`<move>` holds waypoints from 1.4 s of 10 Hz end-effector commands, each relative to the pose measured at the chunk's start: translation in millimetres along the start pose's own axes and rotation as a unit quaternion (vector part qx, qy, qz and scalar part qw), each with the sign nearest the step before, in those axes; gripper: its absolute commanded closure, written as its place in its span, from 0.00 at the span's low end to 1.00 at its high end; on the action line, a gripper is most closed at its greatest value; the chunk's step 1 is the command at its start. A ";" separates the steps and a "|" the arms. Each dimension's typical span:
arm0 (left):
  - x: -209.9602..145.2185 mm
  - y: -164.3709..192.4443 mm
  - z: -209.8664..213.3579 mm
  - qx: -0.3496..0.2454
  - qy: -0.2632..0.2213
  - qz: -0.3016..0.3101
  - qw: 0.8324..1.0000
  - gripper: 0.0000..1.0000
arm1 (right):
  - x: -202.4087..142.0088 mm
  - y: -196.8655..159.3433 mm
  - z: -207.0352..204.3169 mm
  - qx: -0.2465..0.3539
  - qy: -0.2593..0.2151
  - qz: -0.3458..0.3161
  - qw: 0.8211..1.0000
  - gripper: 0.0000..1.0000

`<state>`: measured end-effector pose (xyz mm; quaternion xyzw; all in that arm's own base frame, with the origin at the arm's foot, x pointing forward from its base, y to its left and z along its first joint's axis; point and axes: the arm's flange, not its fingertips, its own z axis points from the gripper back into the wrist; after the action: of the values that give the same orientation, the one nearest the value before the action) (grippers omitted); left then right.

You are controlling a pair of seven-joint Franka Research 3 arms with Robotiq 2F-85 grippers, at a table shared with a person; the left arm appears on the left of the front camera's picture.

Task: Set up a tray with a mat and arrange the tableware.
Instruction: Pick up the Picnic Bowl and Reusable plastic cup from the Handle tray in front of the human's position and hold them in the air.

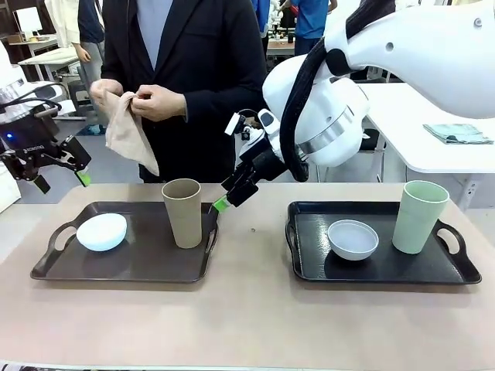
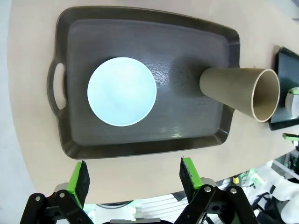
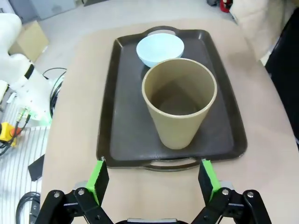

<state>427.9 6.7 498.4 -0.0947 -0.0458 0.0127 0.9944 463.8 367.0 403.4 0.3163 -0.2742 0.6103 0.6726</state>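
Currently the table point(image 1: 247, 328) bears a brown tray point(image 1: 131, 267) by its left edge and a black tray point(image 1: 387, 270) by its right. A person point(image 1: 193, 54) at the far edge holds a beige cloth point(image 1: 128, 135). The tan-brown cup point(image 1: 182, 212) and pale blue bowl point(image 1: 101, 232) sit on the brown tray, the pale green cup point(image 1: 418, 216) and white bowl point(image 1: 353, 239) on the black. The left gripper point(image 2: 134, 173) and right gripper point(image 3: 153, 171) hang spread, empty.

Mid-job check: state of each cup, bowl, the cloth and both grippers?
tan-brown cup: upright, empty, on brown tray
pale blue bowl: upright, empty, same tray
white bowl: upright, empty, on black tray
pale green cup: upright, on black tray
tan cloth: in person's hands, off trays
left gripper: open, empty
right gripper: open, empty
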 end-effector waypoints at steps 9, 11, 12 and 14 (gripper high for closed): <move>6.7 17.2 -74.6 0.097 0.013 -0.027 0.995 0.00 | -49.6 -53.6 -89.9 0.049 -0.070 0.048 0.995 0.00; 13.2 17.0 -85.6 0.117 0.024 -0.027 0.992 0.00 | -39.3 -53.7 -95.5 0.046 -0.103 0.045 0.993 0.00; 12.3 16.5 -89.7 0.121 0.028 -0.029 0.992 0.00 | -35.3 -52.2 -98.4 0.045 -0.109 0.038 0.992 0.00; 15.6 16.1 -96.8 0.117 0.021 -0.032 0.992 0.00 | -30.3 -50.8 -106.4 0.053 -0.110 0.042 0.992 0.00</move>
<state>448.4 8.7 404.8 0.0123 -0.0140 -0.0225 0.9996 508.2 422.2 315.8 0.4008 -0.3129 0.6116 0.6061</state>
